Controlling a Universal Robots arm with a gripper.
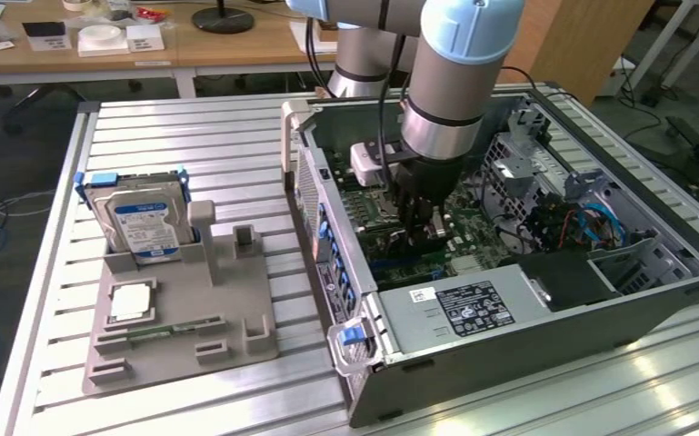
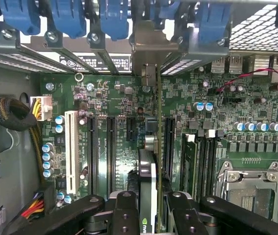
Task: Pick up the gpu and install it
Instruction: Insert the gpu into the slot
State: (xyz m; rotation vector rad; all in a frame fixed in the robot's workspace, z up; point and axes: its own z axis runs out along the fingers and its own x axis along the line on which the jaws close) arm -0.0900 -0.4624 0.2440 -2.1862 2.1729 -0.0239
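Observation:
The gpu [image 2: 147,183] is seen edge-on in the wrist view, a thin card with a black cooler standing upright over the green motherboard [image 2: 114,98]. Its silver bracket [image 2: 149,51] reaches the rear slot openings of the case. My gripper [image 2: 151,218] is shut on the gpu, one black finger [image 2: 124,215] on each side of the card. In the exterior view the gripper [image 1: 424,227] reaches straight down into the open computer case [image 1: 640,300], low over the motherboard, and hides most of the card. Whether the card's edge sits in a slot I cannot tell.
Blue latches [image 2: 65,17] line the case's rear wall. Long black slots [image 2: 111,152], a white slot [image 2: 71,152] and the CPU socket [image 2: 251,191] flank the card. Left of the case, a grey fixture [image 1: 192,318] holds a hard drive [image 1: 143,222] and a memory stick [image 1: 174,329].

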